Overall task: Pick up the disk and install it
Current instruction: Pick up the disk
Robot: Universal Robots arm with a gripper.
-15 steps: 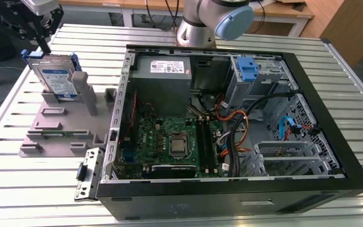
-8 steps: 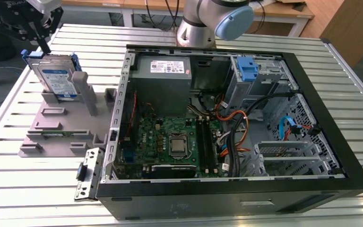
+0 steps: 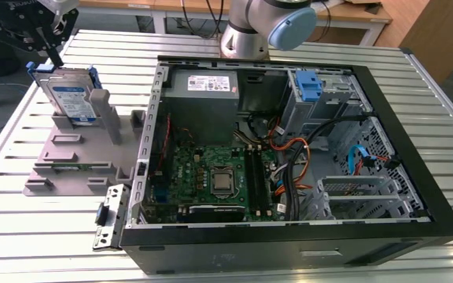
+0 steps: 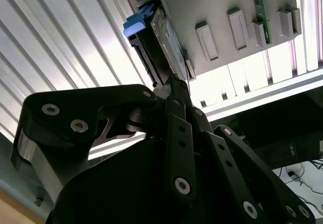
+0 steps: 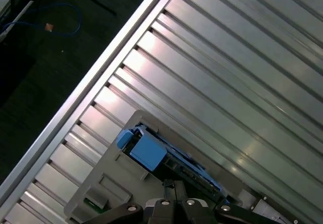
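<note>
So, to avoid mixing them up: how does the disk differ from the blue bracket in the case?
The disk carries a silver drive with a white-and-blue label; the blue bracket looks bare. The disk stands on edge in the grey stand; the blue bracket sits inside the case. Both show blue plastic.

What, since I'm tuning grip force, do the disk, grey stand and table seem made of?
The disk: silvery body, probably bare metal, under a paper-like white-and-blue label; its blue rails look like matte plastic. The grey stand: uniform matte grey, probably plastic. The table: ribbed slats with bright reflections, likely aluminium.
</note>
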